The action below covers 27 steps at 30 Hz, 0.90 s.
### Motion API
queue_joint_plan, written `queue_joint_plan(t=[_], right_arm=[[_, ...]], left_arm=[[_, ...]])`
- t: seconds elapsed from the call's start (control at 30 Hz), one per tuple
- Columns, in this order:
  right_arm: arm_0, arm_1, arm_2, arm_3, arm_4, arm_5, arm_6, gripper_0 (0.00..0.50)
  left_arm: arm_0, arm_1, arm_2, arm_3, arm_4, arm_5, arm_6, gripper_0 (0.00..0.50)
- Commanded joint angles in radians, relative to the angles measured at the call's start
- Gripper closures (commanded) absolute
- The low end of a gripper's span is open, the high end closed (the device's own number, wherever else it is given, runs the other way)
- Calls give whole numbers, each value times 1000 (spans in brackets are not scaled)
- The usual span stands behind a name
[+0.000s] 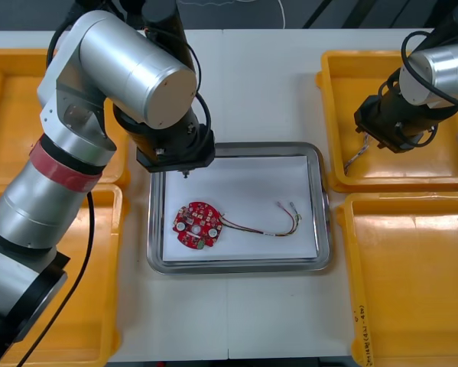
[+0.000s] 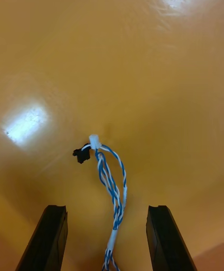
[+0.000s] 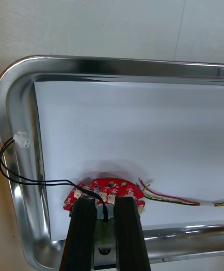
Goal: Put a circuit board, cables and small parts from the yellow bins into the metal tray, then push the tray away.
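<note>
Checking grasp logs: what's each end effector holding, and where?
Left end effector pinches the small greenish part at the end of the thin black cable, away from its white plug. Right end effector: open around the twisted blue and white cable, holding nothing.

The left gripper (image 1: 184, 170) hangs over the far left corner of the metal tray (image 1: 321, 200), where a red circuit board (image 1: 197, 225) lies (a red and yellow cable (image 1: 268, 223) reaches its edge). The right gripper (image 1: 364, 145) sits low in a yellow bin (image 1: 412, 164), at a blue and white cable (image 1: 355, 158).
</note>
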State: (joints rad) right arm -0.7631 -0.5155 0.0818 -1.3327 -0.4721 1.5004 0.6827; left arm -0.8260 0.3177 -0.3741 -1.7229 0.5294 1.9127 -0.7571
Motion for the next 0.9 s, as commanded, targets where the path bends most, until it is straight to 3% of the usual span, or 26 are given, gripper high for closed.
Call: queue_joint_plan(t=[0.03, 0.4, 0.67, 0.7, 0.73, 0.77, 0.83, 0.9], right_arm=[[2, 6, 27, 27, 9, -35, -6, 9], [2, 6, 29, 93, -5, -98, 15, 7], [2, 6, 33, 122, -20, -123, 18, 15], [2, 5, 36, 124, -22, -123, 18, 81], [2, 6, 36, 127, -25, -123, 18, 178], [2, 6, 36, 129, -26, -123, 18, 218], [2, 6, 36, 130, -28, -126, 18, 399], [2, 6, 36, 130, -30, -124, 20, 468]], left_arm=[[-53, -20, -42, 25, -25, -12, 1, 500], [-50, -22, -42, 140, -5, -81, -188, 500], [-38, -28, -66, 169, -5, -152, -225, 500], [-35, -28, -66, 174, -5, -159, -225, 500], [-35, -32, -68, 183, -5, -164, -228, 500], [-35, -34, -69, 187, -3, -165, -229, 500], [-28, -40, -71, 198, -9, -181, -234, 500], [-19, -43, -72, 198, -16, -193, -238, 500]])
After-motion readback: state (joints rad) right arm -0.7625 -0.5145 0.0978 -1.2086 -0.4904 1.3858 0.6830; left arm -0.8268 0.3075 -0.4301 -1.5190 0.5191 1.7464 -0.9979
